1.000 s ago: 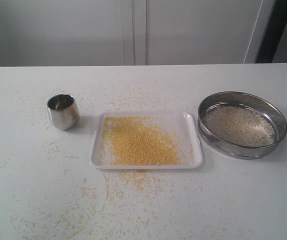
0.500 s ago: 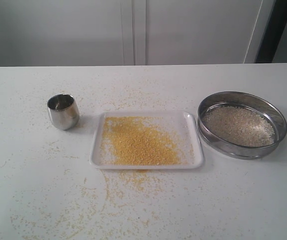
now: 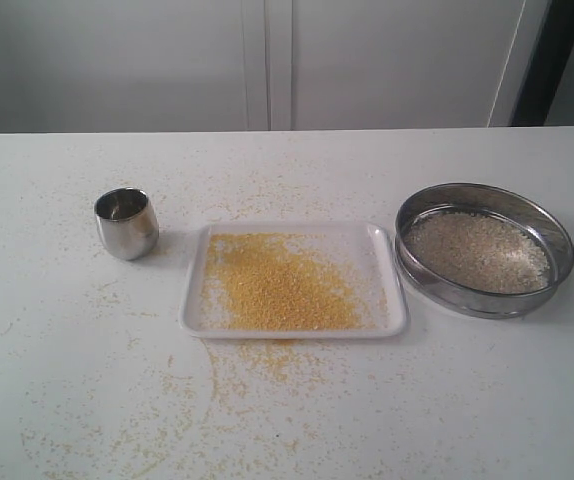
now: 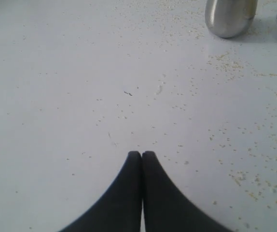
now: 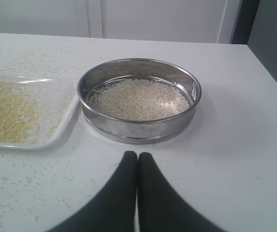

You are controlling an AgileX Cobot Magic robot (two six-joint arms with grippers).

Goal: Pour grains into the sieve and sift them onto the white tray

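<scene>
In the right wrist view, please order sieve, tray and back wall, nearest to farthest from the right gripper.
1. sieve, just ahead of the right gripper.
2. tray, beside the sieve.
3. back wall, far behind both.

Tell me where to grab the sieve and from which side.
Probably pinch the sieve by its upright steel wall on the side facing the right fingers, one inside the rim, one outside, from above. It sits flat and is too wide to span.
</scene>
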